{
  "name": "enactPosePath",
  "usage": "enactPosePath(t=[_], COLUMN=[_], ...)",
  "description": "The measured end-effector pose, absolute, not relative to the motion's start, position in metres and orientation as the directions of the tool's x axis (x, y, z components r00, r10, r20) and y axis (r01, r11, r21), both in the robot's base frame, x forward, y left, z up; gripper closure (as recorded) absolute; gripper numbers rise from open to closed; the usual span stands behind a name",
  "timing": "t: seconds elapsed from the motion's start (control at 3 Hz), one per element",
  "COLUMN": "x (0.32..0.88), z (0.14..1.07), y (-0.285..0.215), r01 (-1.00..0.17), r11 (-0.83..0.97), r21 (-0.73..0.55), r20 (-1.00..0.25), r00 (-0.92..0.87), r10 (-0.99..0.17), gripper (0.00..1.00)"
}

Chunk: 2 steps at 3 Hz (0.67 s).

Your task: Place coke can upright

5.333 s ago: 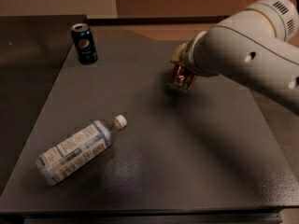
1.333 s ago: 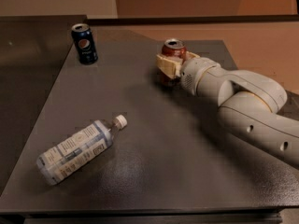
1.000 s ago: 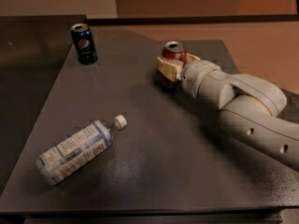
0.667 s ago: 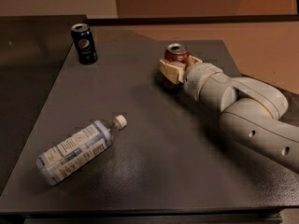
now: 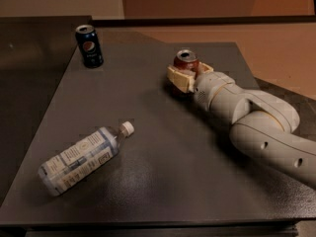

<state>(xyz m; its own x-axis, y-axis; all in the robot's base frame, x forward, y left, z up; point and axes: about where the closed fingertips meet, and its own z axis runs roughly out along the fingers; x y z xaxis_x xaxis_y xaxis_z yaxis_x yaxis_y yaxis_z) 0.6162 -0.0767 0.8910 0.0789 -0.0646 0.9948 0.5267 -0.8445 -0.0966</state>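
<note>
The coke can (image 5: 186,62), red with a silver top, stands upright at the far right of the dark table (image 5: 148,181). My gripper (image 5: 190,73) reaches in from the right and is opening around the can's lower body. One beige finger (image 5: 178,79) is on its left side and the other is on its right. The can's base is hidden behind the fingers, so I cannot tell whether it touches the table.
A dark blue Pepsi can (image 5: 89,45) stands upright at the far left corner. A clear plastic water bottle (image 5: 84,156) lies on its side at the front left. My white arm (image 5: 256,127) crosses the table's right side. The table's far edge is close behind the can.
The can lay tilted in the gripper earlier and now stands upright. Over the last second the gripper and can shifted slightly down.
</note>
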Motion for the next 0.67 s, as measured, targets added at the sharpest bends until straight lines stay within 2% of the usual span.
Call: enactPosePath(t=[0.33, 0.67], x=[0.6158, 0.6154], z=[0.8938, 0.8963], y=[-0.0745, -0.0726], r01=[0.529, 0.532], r11=[-0.844, -0.842], r21=[-0.092, -0.089], r20=[0.995, 0.996], r00=[0.074, 0.07], r10=[-0.062, -0.06], gripper=[0.12, 0.0])
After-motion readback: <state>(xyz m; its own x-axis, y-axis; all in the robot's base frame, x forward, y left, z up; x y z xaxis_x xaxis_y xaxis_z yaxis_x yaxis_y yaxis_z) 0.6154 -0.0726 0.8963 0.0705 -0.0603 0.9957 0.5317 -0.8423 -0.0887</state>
